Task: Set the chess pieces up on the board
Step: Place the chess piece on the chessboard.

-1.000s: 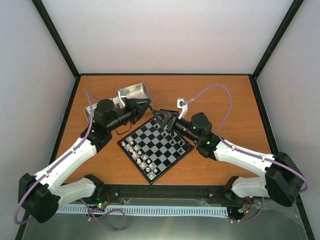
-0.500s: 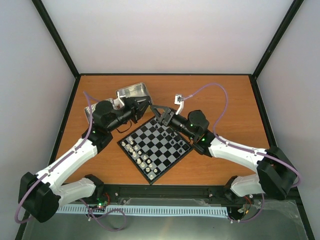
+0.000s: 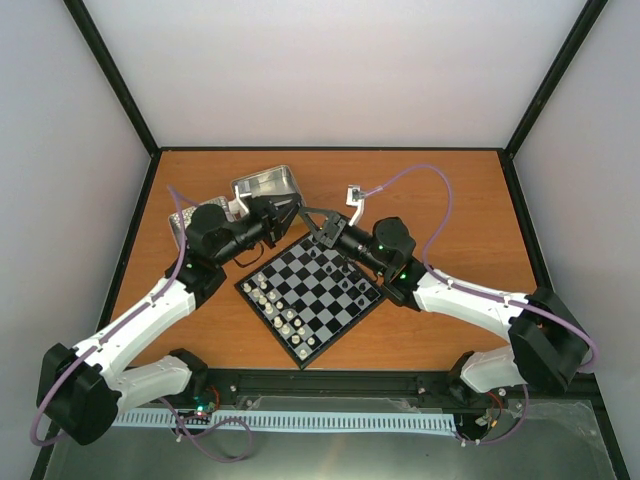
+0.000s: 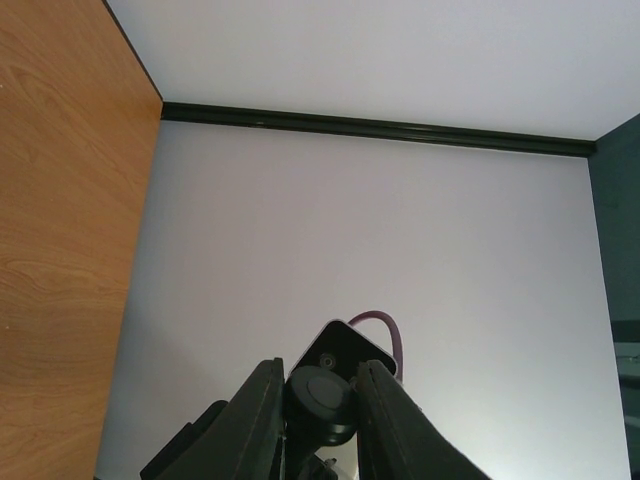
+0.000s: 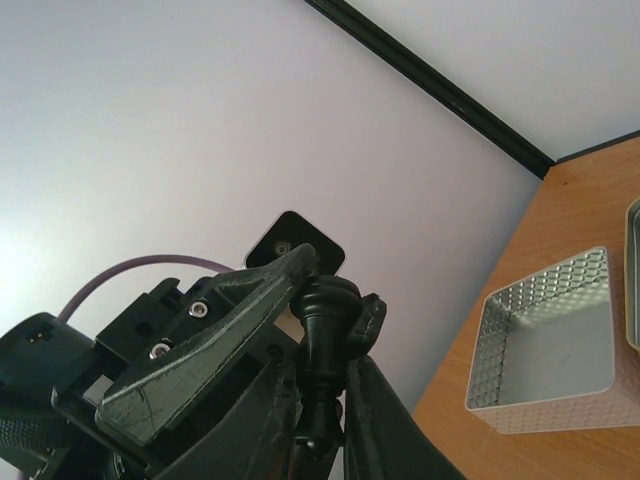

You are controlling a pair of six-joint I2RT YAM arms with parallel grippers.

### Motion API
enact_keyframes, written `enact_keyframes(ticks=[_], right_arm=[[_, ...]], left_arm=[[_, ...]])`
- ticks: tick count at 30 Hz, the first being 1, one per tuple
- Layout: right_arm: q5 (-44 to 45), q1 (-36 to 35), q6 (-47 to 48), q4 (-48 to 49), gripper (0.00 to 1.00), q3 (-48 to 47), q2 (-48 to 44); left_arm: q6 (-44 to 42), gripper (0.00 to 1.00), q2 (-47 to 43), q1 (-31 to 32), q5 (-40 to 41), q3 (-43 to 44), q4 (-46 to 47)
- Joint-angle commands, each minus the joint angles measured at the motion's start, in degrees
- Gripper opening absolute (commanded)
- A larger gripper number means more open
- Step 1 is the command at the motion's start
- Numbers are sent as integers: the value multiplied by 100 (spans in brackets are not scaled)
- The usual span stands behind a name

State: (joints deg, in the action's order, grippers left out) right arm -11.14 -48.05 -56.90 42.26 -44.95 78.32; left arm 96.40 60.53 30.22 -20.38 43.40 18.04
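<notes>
The board (image 3: 240, 287) lies as a diamond mid-table, white chess pieces (image 3: 270, 300) along its near-left side and black ones (image 3: 347, 277) along its right side. Above its far corner both grippers meet tip to tip. My left gripper (image 3: 297, 215) (image 4: 318, 385) is shut on a black chess piece (image 4: 320, 400), whose round base faces its camera. My right gripper (image 3: 318, 228) (image 5: 325, 380) is shut on the slim stem of that same black piece (image 5: 328, 300), while the left gripper's ridged fingers (image 5: 220, 320) clamp its wide end.
Two silver metal tins stand at the back left, one (image 3: 265, 185) (image 5: 550, 340) behind the left gripper, the other (image 3: 180, 220) partly under the left arm. Black-framed white walls enclose the table.
My right gripper has moved left to the left gripper's tips and closed from open onto the black piece held there. The left arm has stayed put.
</notes>
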Motion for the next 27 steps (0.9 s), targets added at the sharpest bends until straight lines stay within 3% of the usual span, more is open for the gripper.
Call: enact_keyframes(ticks=[1,4,7,12,14,15,22,27], right_arm=[[98,-29,-44,3,12,-171,-10],[136,-17,-59,-418,10,-228,-139],[147,50,48,-1546,9,-455,-362],[-71,465,441,-4400,6,-967,-724],[-162,710,929,-5605,8,-1189,-780],[-106,817,1227,-6383,8,-1317,-779],[-137,956,3006,-8663,11,-2157,32],[147,955,3344,-9122,9,-2778,953]], left_arm=[[81,17,-109,-25,-5,-43,211],[-68,29,-68,-25,-60,-5,87],[-762,52,51,-58,-234,253,-533],[-2484,78,81,-178,44,705,-1813],[-3291,87,-3,-224,529,837,-2452],[-3786,90,-44,-226,768,890,-2700],[-6200,93,48,-227,1814,1178,-4034],[-6964,93,44,-227,2196,1115,-4335]])
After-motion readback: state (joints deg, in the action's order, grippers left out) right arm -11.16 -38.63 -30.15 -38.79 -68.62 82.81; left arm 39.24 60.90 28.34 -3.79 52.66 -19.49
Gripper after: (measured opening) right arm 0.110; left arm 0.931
